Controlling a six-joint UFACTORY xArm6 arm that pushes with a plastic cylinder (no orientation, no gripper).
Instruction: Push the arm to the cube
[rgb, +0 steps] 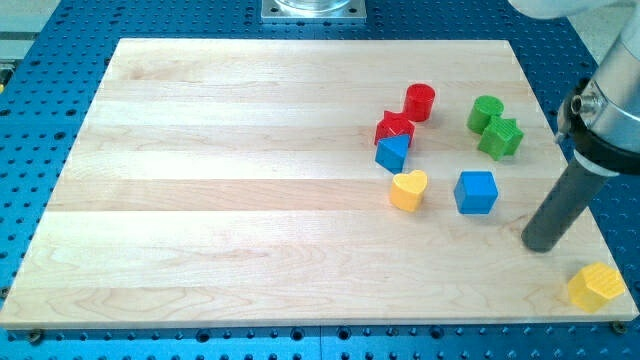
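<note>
Fingers were absent from this rig: the arm ended in a straight dark rod, and my tip (541, 246) rested on the pale wooden desk (250, 200), holding nothing, with the blue plastic cube (476, 192) near it toward the view's left and slightly up, the two apart. I judged the approach step under way, the next move calling for a short slide left and up to meet the cube's near face. Leaning down from the view's upper right, the rod had a yellow plastic block (596, 287) below-right of my tip.
</note>
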